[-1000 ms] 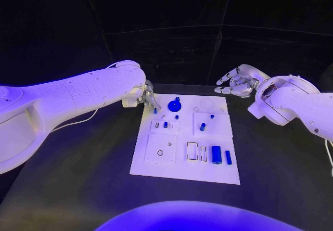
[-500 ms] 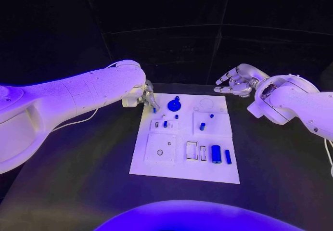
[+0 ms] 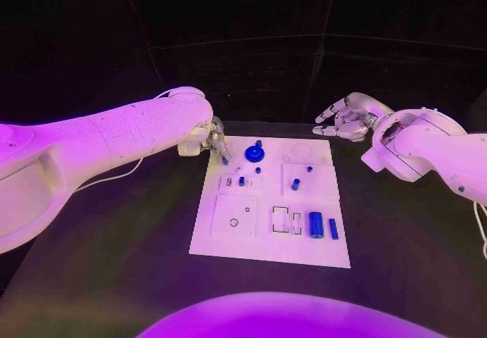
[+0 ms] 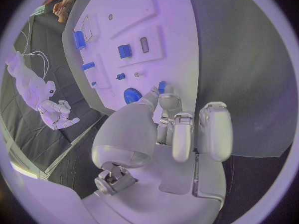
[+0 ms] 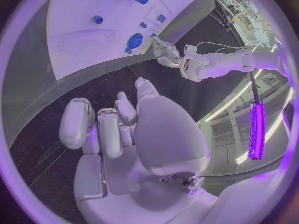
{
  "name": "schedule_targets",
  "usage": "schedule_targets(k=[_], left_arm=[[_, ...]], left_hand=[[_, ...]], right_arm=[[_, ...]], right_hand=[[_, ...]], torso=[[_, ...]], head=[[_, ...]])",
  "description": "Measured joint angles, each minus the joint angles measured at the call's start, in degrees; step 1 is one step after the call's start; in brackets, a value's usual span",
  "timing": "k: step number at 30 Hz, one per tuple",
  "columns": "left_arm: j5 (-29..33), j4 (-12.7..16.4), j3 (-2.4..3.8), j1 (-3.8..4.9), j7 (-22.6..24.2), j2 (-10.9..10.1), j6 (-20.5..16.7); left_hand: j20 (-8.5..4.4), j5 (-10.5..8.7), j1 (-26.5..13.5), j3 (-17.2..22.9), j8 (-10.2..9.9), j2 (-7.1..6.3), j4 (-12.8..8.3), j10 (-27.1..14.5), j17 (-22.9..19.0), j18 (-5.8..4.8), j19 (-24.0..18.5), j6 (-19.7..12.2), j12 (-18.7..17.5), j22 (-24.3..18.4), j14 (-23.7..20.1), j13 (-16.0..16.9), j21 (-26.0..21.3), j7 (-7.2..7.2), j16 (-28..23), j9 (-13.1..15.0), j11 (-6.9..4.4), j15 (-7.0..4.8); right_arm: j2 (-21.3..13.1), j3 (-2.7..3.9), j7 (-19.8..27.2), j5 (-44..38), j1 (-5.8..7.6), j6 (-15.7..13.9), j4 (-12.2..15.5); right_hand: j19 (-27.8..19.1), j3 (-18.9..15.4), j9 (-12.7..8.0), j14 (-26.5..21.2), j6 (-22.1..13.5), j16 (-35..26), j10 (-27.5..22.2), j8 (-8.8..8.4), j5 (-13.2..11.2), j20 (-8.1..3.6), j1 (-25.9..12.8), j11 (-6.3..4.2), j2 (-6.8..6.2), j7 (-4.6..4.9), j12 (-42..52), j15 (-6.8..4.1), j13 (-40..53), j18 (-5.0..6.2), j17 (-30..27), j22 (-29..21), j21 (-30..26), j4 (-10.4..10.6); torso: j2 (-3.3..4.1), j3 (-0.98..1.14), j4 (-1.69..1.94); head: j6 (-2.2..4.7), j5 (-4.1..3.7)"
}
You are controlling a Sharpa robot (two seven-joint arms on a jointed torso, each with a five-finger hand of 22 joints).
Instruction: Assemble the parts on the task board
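The white task board (image 3: 269, 204) lies in the middle of the table. My left hand (image 3: 212, 141) hovers at its far left corner and pinches a small blue peg (image 4: 161, 86) between thumb and a fingertip, just above the board's edge. Close beside it a round blue toothed part (image 3: 255, 151) stands on the board. Small blue pegs (image 3: 295, 185) stand in the middle rows. A thick blue cylinder (image 3: 317, 225) and a thin blue bar (image 3: 334, 229) lie near the right side. My right hand (image 3: 345, 118) hangs beyond the far right corner, fingers loosely bent and apart, holding nothing.
Black table (image 3: 122, 239) surrounds the board on every side. My left forearm (image 3: 91, 151) stretches over the table's left half. The right arm (image 3: 426, 151) stands over the right edge, off the board.
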Motion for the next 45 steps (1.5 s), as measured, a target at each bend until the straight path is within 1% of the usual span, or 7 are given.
schedule_targets(k=[4, 6, 8, 14, 31, 37, 45], left_arm=[[0.42, 0.15, -0.10, -0.01, 0.15, -0.26, -0.14], [0.67, 0.30, -0.14, -0.07, 0.28, -0.46, -0.35], [1.04, 0.66, -0.17, -0.16, 0.50, -0.80, -0.79], [2.57, 2.87, -0.18, -0.19, 1.32, -2.70, -3.03], [5.57, 18.62, -0.18, -0.19, 3.63, -11.90, -12.48], [5.46, 21.85, -0.24, -0.64, 4.45, -13.85, -14.92], [4.68, 23.88, -0.32, -1.70, 4.80, -15.14, -16.80]], left_hand=[[0.00, 0.88, 0.04, 3.35, -0.20, -1.08, 2.62, -0.08, 0.00, 0.00, 0.00, -0.31, -0.51, 0.00, 0.00, -0.64, 0.00, 0.31, 0.00, 0.42, 0.09, 0.00], [0.00, 0.97, -1.72, 7.21, 0.35, -2.60, 2.25, -0.08, 0.00, 0.00, 0.00, -0.32, -0.52, 0.00, 0.00, -0.78, 0.00, 0.32, 0.00, 0.95, 0.09, 0.00], [0.00, 0.97, -4.43, 12.37, 1.02, -4.06, 0.60, 0.17, 0.00, 0.00, 0.00, -0.32, -0.52, 0.00, 0.00, -0.95, -0.03, 0.32, 0.00, 1.56, 0.31, 0.00], [0.00, 1.62, -7.19, 17.81, 2.06, -6.23, 0.18, 0.67, 0.00, 0.00, 0.00, -0.32, -0.75, 0.00, 0.00, -1.06, -0.55, 0.32, 0.00, 2.73, -0.01, 0.00], [0.00, 4.03, -9.18, 21.09, 3.39, -8.26, -1.08, 1.91, 0.00, 0.00, 0.00, 0.00, 0.72, 0.00, 0.00, 0.16, -0.77, 0.02, 0.00, 3.90, -0.24, 0.00], [0.00, 4.68, -8.86, 21.12, 3.68, -9.35, -1.11, 2.31, 0.00, 0.00, 0.00, 0.04, 1.15, 0.00, 0.00, 0.60, -0.77, -0.01, 0.00, 4.00, -0.25, 0.01], [0.00, 4.70, -8.72, 21.59, 3.84, -10.63, -1.57, 3.03, 0.00, 0.00, 0.00, 0.27, 1.62, 0.00, 0.00, 1.02, -0.77, -0.19, 0.00, 4.10, -0.54, 0.00]], right_arm=[[0.01, 0.00, 0.00, 0.00, 0.00, 0.01, 0.00], [0.01, 0.00, 0.00, 0.00, 0.00, 0.01, 0.00], [0.01, 0.00, 0.01, 0.00, 0.00, 0.02, 0.00], [-0.03, 0.00, 0.02, 0.00, 0.00, 0.06, -0.03], [-0.40, 0.00, 0.09, 0.01, 0.00, 0.16, -0.06], [-0.54, 0.00, 0.11, 0.05, 0.00, 0.19, -0.10], [-0.56, -0.01, 0.13, 0.09, 0.00, 0.22, -0.16]], right_hand=[[0.00, 0.00, 0.00, 0.00, 0.00, 0.00, 0.00, 0.00, 0.00, 0.00, 0.00, 0.00, 0.00, 0.00, 0.00, 0.00, 0.00, 0.00, 0.00, 0.00, 0.00, 0.00], [0.00, 0.00, 0.00, 0.00, 0.00, 0.00, 0.00, 0.00, 0.00, 0.00, 0.00, 0.00, 0.00, 0.00, 0.00, 0.00, 0.00, 0.00, 0.00, 0.00, 0.00, 0.00], [0.00, 0.00, 0.00, 0.00, 0.00, 0.00, 0.00, 0.00, 0.00, 0.00, 0.00, 0.00, 0.00, 0.00, 0.00, 0.00, 0.00, 0.00, 0.00, 0.00, 0.00, 0.00], [0.00, 0.00, 0.00, 0.00, 0.00, 0.00, 0.00, 0.00, 0.00, 0.00, 0.00, 0.00, 0.00, 0.00, 0.00, 0.00, 0.00, 0.00, 0.04, 0.00, 0.00, 0.00], [0.00, -0.16, 0.00, 0.00, 0.00, 0.00, 0.00, 0.23, 0.00, 0.00, 0.00, 0.00, 0.00, 0.00, 0.00, 0.00, 0.00, 0.00, 0.03, 0.00, 0.00, 0.16], [0.00, -0.15, 0.00, 0.00, 0.00, 0.00, 0.00, 0.23, 0.00, 0.00, 0.00, 0.00, 0.00, 0.00, 0.00, 0.00, 0.00, 0.00, 0.03, 0.00, 0.00, 0.16], [0.00, -0.15, 0.00, 0.00, 0.00, 0.00, 0.00, 0.23, 0.00, 0.00, 0.00, 0.00, 0.00, 0.00, 0.00, 0.00, 0.00, 0.01, 0.02, 0.00, 0.00, 0.15]], torso=[[-0.01, -0.01, 0.01], [-0.01, -0.01, 0.02], [-0.02, -0.01, 0.05], [-0.04, -0.02, 0.09], [-0.09, -0.02, 0.19], [-0.06, -0.01, 0.16], [-0.01, 0.00, 0.05]], head=[[-0.03, -0.01], [-0.04, -0.01], [-0.05, -0.01], [-0.07, 0.05], [-0.01, 0.65], [-0.18, 0.87], [-0.30, 0.97]])
